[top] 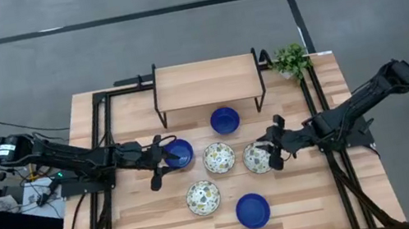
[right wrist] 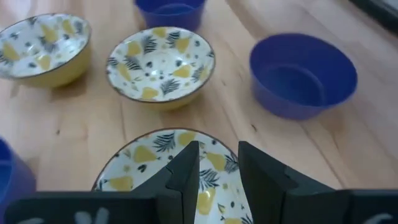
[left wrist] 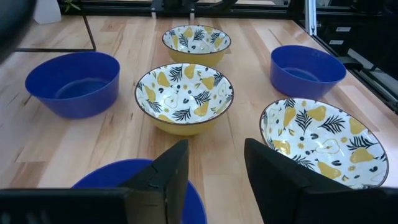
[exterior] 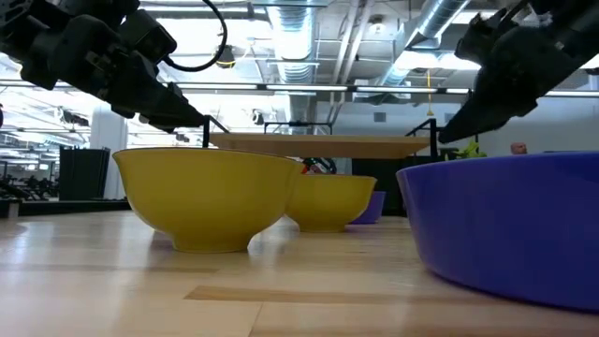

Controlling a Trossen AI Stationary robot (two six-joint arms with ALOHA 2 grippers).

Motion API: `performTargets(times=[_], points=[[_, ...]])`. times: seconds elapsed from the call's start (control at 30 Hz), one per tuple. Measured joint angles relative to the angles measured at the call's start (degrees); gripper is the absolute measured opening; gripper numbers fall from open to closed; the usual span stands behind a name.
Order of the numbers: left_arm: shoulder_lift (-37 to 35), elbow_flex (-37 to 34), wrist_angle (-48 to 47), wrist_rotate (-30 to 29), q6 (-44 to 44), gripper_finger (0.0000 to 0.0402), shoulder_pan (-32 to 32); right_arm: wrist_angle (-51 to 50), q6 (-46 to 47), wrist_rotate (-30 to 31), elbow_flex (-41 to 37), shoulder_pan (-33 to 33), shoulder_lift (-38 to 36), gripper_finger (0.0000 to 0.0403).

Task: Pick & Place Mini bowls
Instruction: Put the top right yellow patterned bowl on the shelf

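The left gripper [top: 164, 163] hangs narrowly parted over a blue bowl [top: 178, 153]. The right gripper [top: 273, 146], also narrowly parted, sits above a patterned bowl [top: 257, 157] on the worktop [top: 148, 224].

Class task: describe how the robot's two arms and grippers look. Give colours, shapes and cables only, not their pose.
Both arms are black and jointed, built of slim links with bulkier joint housings. The left arm carries thin black cables and a white-labelled cylinder near its base. The right arm looks plain black. Each ends in a two-finger gripper, left and right, with flat, dark, blade-like fingers.
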Motion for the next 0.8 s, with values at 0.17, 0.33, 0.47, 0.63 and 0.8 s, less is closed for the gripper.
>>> performTargets(times=[0.17,0.33,0.47,0.63,0.8], points=[[0.0,0.0,0.0,0.0,0.0,0.0154,0.0,-6.8,9.1,-3.5,0.0,-4.9,0.0,0.0101],[0.0,0.0,0.0,0.0,0.0,0.0154,0.0,-9.7,11.7,-10.2,0.0,-9.0,0.0,0.0101],[0.0,0.0,0.0,0.0,-1.0,0.0153,0.0,-9.5,9.5,-15.5,0.4,-11.3,0.0,0.0101],[0.0,0.0,0.0,0.0,-1.3,0.0153,0.0,-14.7,6.7,-23.6,3.3,-15.2,0.0,0.0101],[0.0,0.0,0.0,0.0,-1.3,0.0153,0.0,-21.4,6.6,-25.4,4.9,-18.5,0.0,0.0101]])
